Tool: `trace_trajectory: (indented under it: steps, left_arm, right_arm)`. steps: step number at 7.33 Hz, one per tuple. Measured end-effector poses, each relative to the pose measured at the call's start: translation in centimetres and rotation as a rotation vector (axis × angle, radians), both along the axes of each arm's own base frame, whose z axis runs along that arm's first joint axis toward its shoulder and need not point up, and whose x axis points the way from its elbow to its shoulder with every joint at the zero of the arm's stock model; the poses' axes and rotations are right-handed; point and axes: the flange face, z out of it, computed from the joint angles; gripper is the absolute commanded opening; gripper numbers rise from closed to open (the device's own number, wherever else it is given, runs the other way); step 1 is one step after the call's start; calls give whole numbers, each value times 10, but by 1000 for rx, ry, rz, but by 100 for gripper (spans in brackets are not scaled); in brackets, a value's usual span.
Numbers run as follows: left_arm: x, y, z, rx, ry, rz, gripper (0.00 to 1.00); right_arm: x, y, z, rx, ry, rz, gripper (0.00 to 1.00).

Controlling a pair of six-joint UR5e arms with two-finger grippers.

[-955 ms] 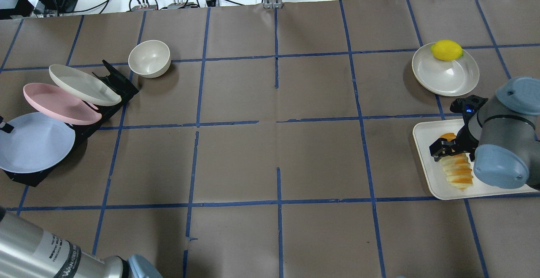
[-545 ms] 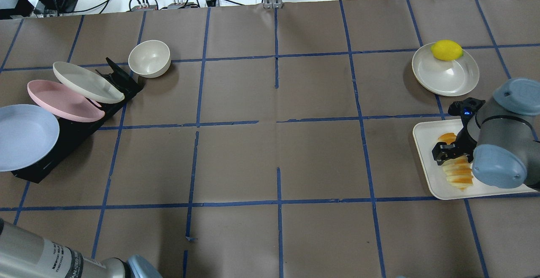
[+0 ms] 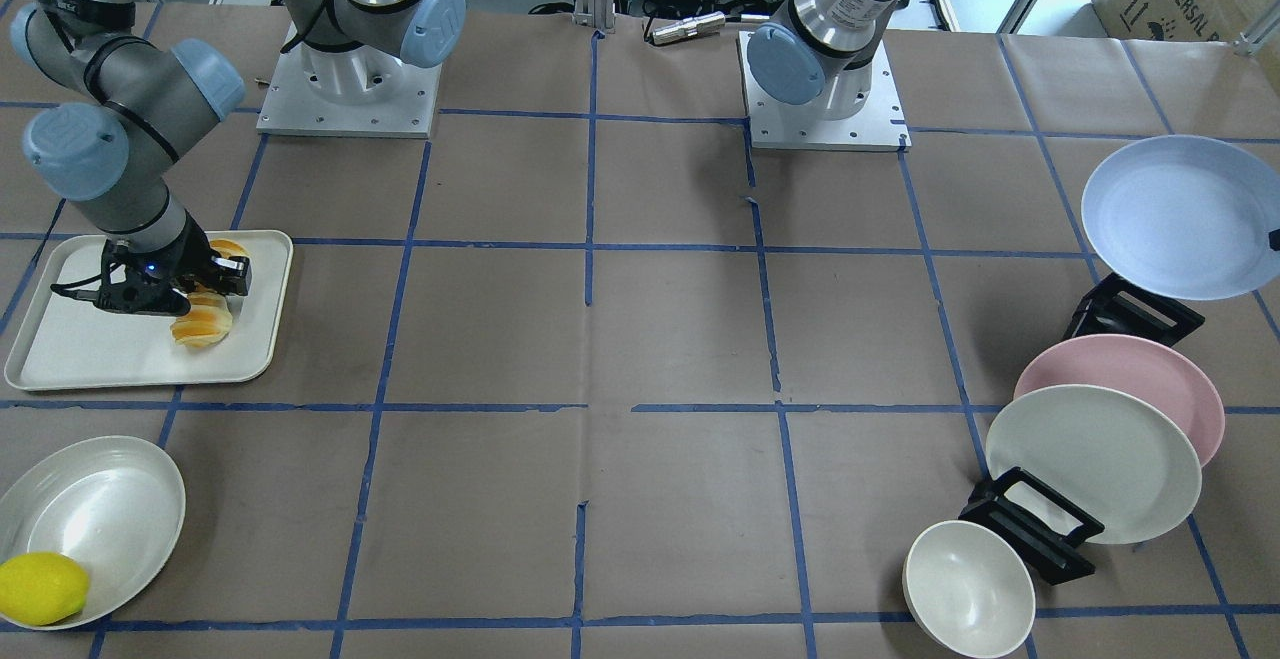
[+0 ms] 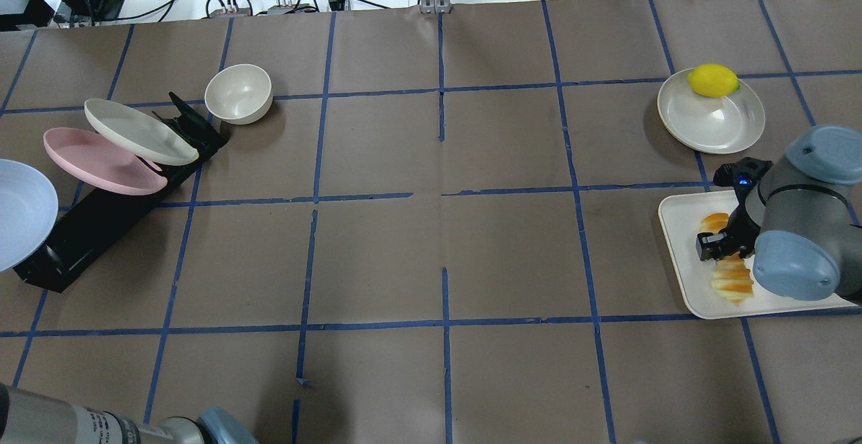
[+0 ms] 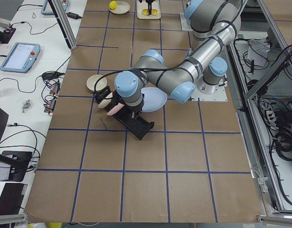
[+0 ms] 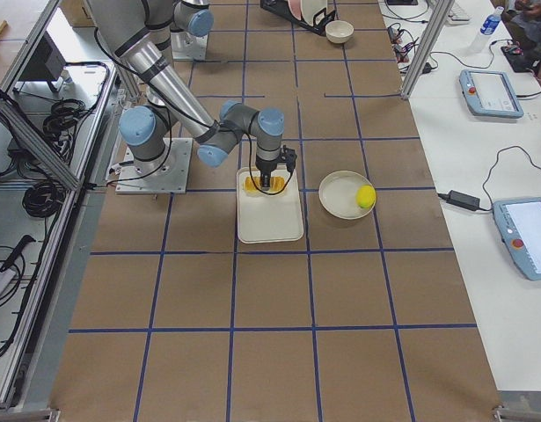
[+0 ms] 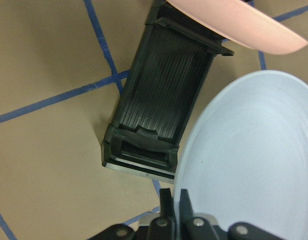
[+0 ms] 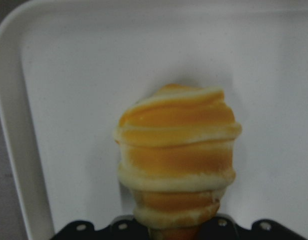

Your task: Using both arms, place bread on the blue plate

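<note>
The bread point(image 4: 731, 282) lies on a white tray point(image 4: 679, 255) at the right of the overhead view. My right gripper point(image 4: 717, 245) is down over its middle and closing on it. The right wrist view shows the loaf point(image 8: 179, 160) end-on between the jaws, and it also shows in the front view point(image 3: 200, 324). My left gripper point(image 7: 173, 197) pinches the rim of the blue plate point(image 7: 249, 165) and holds it clear of the black rack point(image 7: 164, 105). The plate is partly cut off at the overhead view's left edge point(image 4: 20, 211) and shows whole in the front view point(image 3: 1170, 214).
The rack point(image 4: 101, 222) still holds a pink plate point(image 4: 94, 161) and a cream plate point(image 4: 138, 132). A cream bowl point(image 4: 238, 93) stands behind it. A second cream plate point(image 4: 714, 124) with a lemon point(image 4: 712, 80) sits behind the tray.
The left arm has drawn the blue plate out of the rack, leftward, partly out of the overhead view. The right gripper's fingers have closed in on the bread.
</note>
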Motion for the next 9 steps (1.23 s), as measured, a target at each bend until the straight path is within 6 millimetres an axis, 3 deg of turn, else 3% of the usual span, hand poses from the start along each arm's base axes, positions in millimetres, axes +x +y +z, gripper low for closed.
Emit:
trace_trajectory:
  steps: [2,4,6,9]
  left_arm:
    - [-58,-8,44,-39,-49,-48,11]
    - [-138,-37,54,-50,-62,-131,11]
    - [-252,-68,40,-19,-62,-196,11]
    - [-434,-85,-19,-9,-66,-219,15]
  right_arm:
    - [0,0,4,-8,5,2,8]
    - [0,-1,20,-43,25,1,8]
    - [2,2,55,-110,58,1,4]
    - [8,11,103,-165,82,2,2]
